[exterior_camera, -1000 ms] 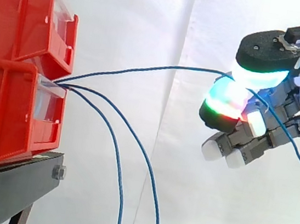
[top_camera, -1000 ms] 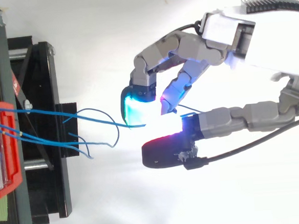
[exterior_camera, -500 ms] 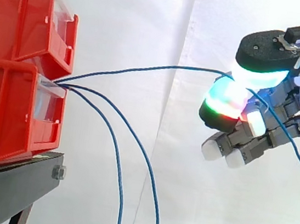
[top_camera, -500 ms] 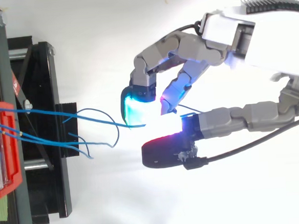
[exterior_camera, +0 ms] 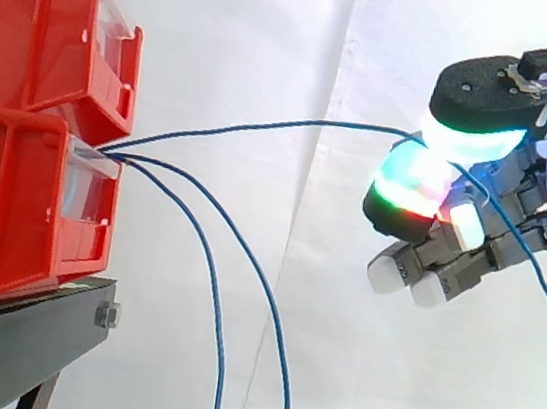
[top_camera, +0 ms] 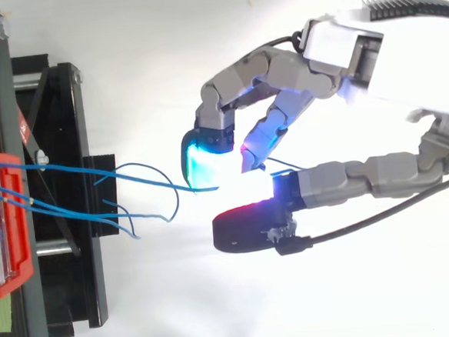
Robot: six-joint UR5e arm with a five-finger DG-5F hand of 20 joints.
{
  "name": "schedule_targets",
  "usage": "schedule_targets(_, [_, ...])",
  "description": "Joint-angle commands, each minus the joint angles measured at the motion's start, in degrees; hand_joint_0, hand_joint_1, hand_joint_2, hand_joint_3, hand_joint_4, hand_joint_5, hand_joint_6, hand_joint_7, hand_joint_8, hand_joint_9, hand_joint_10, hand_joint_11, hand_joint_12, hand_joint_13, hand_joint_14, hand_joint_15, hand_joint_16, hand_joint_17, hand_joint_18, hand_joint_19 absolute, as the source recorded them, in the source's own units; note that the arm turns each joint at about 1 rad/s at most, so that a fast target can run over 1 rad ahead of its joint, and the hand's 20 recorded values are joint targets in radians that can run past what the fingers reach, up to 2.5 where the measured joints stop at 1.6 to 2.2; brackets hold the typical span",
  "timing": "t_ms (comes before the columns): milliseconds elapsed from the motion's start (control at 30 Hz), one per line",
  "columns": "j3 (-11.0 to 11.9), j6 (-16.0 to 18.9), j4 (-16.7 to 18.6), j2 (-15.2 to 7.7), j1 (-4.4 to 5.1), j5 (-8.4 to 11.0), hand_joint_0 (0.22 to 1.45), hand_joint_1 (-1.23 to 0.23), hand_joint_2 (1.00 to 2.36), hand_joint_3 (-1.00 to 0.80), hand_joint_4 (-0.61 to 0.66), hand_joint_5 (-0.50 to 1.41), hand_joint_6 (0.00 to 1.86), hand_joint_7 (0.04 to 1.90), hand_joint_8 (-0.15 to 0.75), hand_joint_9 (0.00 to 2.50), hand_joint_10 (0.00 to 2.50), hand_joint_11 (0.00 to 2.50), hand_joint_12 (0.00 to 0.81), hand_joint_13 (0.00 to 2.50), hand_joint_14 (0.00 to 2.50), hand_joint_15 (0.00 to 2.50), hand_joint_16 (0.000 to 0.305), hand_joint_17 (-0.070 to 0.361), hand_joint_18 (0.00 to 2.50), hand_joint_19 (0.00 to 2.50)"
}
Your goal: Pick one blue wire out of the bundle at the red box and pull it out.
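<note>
Blk stand (exterior_camera: 13,342) w/ bolt (exterior_camera: 106,316) at front, white curtain (exterior_camera: 274,43) in bkgd

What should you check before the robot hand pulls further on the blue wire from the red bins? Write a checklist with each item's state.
1. Hand pinches the thin blue wire between glowing pads: ok.
2. Single wire gripped; two other blue wires hang free: ok.
3. Gripped wire out of the lower red plastic bin: not ok, it runs into the bin's front.
4. Slack left: ok, the wire arcs gently.
5. Wire's end inside the bin snag-free: cannot tell.
6. Lower bin resting on the black metal stand: ok.
</note>
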Motion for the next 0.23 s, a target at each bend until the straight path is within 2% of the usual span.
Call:
schedule_targets(0, [0.00,0.00,0.04,-0.02,-0.03,-0.03,0.63,-0.86,1.02,-0.11,0.08,-0.06,0.89,0.97,0.269,0.97,0.02,0.49,0.378,0.53,0.01,0.32,0.057,0.127,0.39,0.39])
schedule_targets(200, [0.00,0.00,-0.05,0.07,-0.03,-0.03,0.63,-0.86,1.02,-0.11,0.08,-0.06,0.89,0.97,0.265,0.97,0.02,0.48,0.377,0.53,0.01,0.32,0.057,0.127,0.39,0.39])
